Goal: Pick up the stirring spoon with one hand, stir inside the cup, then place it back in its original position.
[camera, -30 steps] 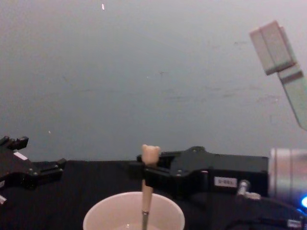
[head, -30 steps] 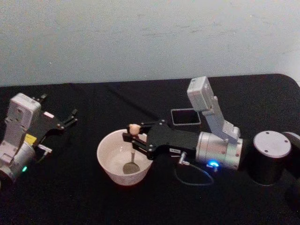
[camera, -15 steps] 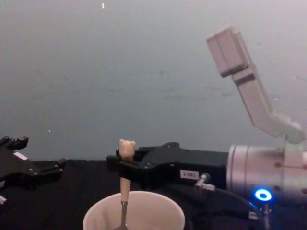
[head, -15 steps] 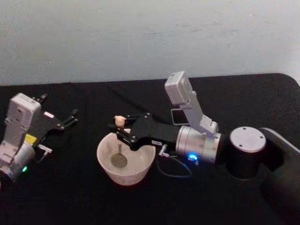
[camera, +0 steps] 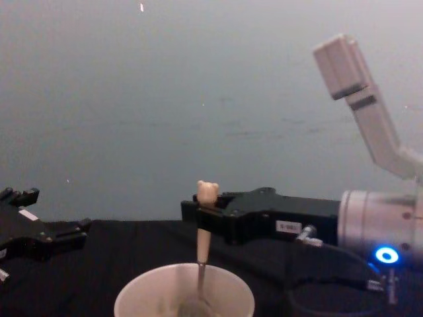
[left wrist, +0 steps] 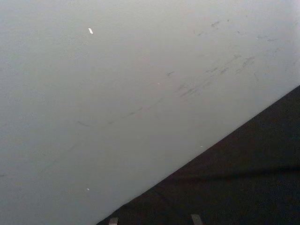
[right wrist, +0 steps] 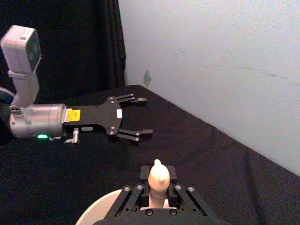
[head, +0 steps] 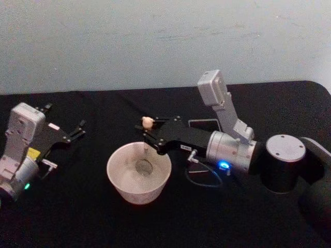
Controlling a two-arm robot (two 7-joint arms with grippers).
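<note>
The cream-white cup stands on the black table in front of me, also seen in the chest view. My right gripper reaches in from the right and is shut on the stirring spoon just under its bear head. The spoon hangs upright with its steel bowl low inside the cup. From the right wrist the bear head sits between my fingers. The dark square holder stands behind the right arm, partly hidden. My left gripper rests open at the far left.
A black cloth covers the table, with a pale wall behind it. The right arm's body and cable lie across the table right of the cup. The left arm sits at the table's left edge.
The right gripper carried the spoon from the cup's right side to its left, then back right and toward the far rim. The left arm has not moved.
</note>
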